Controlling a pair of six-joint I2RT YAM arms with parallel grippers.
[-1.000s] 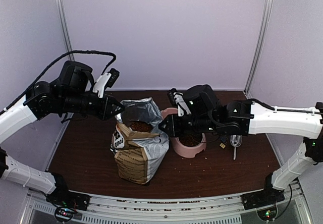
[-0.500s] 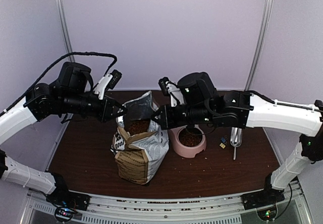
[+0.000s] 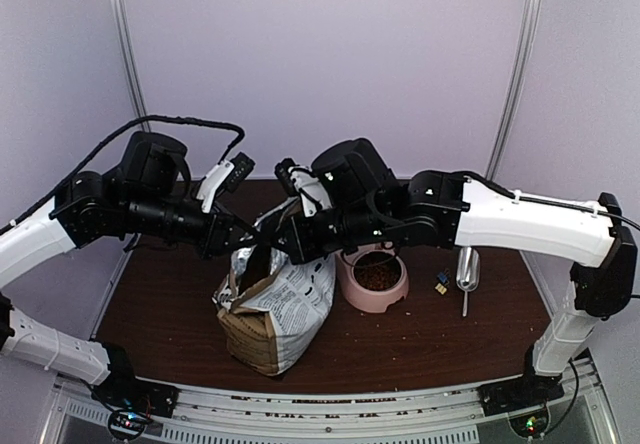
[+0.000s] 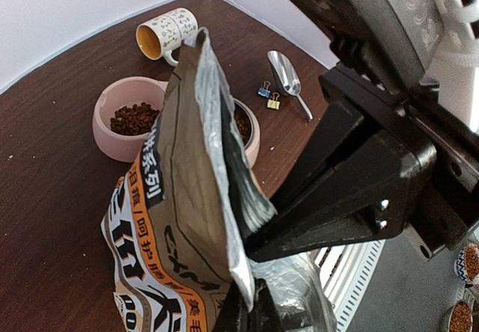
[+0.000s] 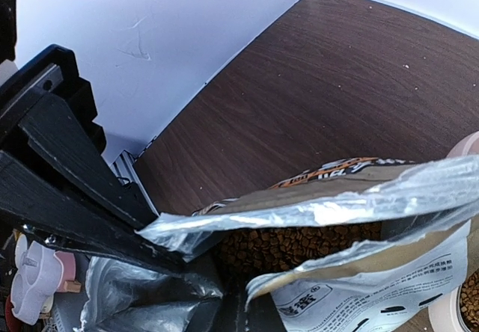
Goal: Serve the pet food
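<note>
Foil bag [image 3: 275, 299] rim clamped by left claw [image 3: 243, 241] and right claw [image 3: 288, 247]; uneven pull could tip it, spilling kibble [image 5: 299, 246].

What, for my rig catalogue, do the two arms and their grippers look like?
The left arm and right arm have white tubular links with bulky black joint housings. A black cable loops over the left arm. The left gripper and right gripper have black, angular fingers.
</note>
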